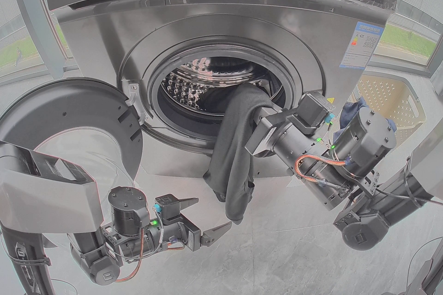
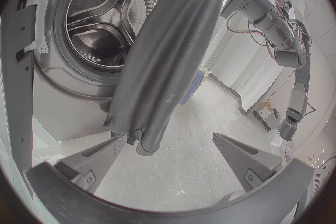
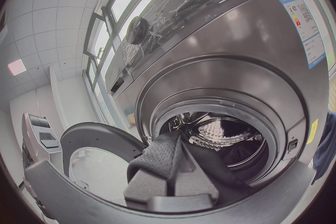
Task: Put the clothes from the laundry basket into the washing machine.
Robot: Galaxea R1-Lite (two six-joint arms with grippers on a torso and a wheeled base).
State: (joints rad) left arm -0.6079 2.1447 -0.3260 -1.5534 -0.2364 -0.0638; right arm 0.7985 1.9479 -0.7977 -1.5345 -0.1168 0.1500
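Note:
The washing machine (image 1: 230, 24) stands with its round door (image 1: 69, 116) swung open to the left. My right gripper (image 1: 259, 114) is at the right side of the drum mouth (image 1: 198, 84), shut on a dark grey garment (image 1: 233, 148). The garment drapes over the gripper and hangs down past the rim toward the floor. In the right wrist view the cloth (image 3: 168, 161) covers the fingers (image 3: 196, 186) in front of the drum (image 3: 224, 137). My left gripper (image 1: 213, 213) is low near the floor, open, its fingers (image 2: 105, 154) just left of the garment's (image 2: 168, 60) hanging end.
A beige laundry basket (image 1: 392, 100) sits to the right of the machine with a blue garment (image 1: 353, 111) hanging from it. The open door (image 3: 94, 151) stands close to my left arm. Grey tiled floor (image 1: 277, 254) lies in front.

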